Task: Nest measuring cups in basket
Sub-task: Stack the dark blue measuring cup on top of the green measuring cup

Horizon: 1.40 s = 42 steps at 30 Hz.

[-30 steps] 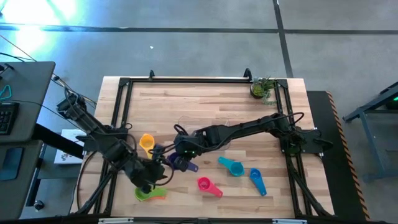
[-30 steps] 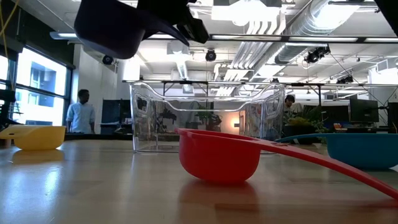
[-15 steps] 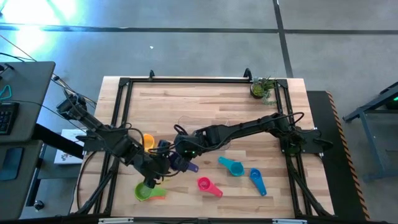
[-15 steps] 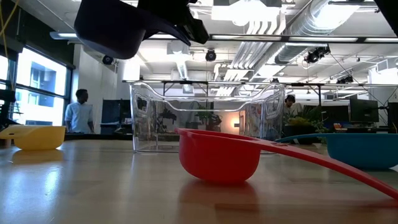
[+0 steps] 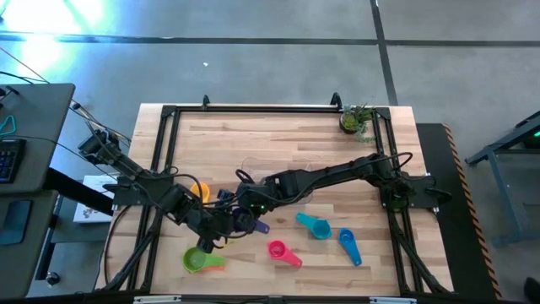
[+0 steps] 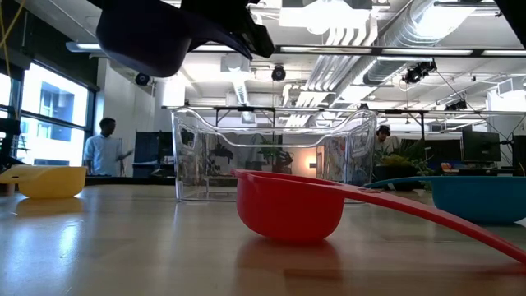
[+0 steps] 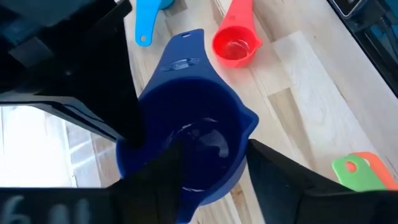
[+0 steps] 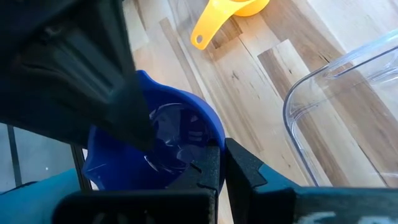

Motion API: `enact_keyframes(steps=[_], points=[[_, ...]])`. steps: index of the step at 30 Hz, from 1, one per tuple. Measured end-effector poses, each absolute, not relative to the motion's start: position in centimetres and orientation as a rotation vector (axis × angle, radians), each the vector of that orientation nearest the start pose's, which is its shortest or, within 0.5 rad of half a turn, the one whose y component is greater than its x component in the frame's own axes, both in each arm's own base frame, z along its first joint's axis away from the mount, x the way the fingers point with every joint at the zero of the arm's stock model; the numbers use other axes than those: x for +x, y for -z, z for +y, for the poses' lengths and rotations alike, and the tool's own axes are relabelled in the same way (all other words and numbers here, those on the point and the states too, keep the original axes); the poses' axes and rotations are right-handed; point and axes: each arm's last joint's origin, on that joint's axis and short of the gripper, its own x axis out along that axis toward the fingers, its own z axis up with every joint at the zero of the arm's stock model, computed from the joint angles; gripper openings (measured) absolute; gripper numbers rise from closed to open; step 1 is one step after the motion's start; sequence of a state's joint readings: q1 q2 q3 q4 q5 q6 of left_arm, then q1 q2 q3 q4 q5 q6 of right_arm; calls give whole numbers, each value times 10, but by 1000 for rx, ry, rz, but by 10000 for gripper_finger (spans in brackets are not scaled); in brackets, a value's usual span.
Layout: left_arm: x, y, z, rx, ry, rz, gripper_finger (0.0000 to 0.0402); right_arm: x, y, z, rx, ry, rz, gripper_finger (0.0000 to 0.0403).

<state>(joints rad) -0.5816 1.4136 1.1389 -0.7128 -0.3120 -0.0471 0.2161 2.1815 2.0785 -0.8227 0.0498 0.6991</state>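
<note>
Your right gripper (image 5: 240,213) is clamped tight on the rim of the deep purple-blue round plastic measuring cup (image 7: 186,146), holding it above the table. Your left gripper (image 5: 221,221) straddles the same cup's wall, fingers (image 7: 165,180) parted around it; you cannot tell whether they press it. The clear rectangular plastic basket (image 6: 267,156) stands just beyond. The coral plastic scoop (image 6: 292,204), teal scoop (image 5: 314,225) and green scoop (image 5: 201,262) lie on the wooden table (image 5: 278,143).
</note>
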Motion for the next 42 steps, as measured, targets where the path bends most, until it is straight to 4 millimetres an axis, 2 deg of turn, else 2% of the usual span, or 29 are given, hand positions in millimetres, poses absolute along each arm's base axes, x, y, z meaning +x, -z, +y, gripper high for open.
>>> enact_keyframes(steps=[7, 20, 28, 32, 42], points=[[241, -276, -148, 396, 253, 905, 90, 470, -278, 101, 528, 167, 915, 1], [241, -276, -150, 403, 292, 907, 16, 471, -279, 98, 538, 171, 899, 1], [241, -276, -150, 415, 302, 898, 6, 471, -279, 98, 539, 170, 900, 4], [241, -276, -150, 405, 311, 906, 5, 471, -279, 97, 531, 175, 897, 28], [233, -272, -154, 430, 330, 956, 5, 473, -282, 93, 552, 157, 894, 123]])
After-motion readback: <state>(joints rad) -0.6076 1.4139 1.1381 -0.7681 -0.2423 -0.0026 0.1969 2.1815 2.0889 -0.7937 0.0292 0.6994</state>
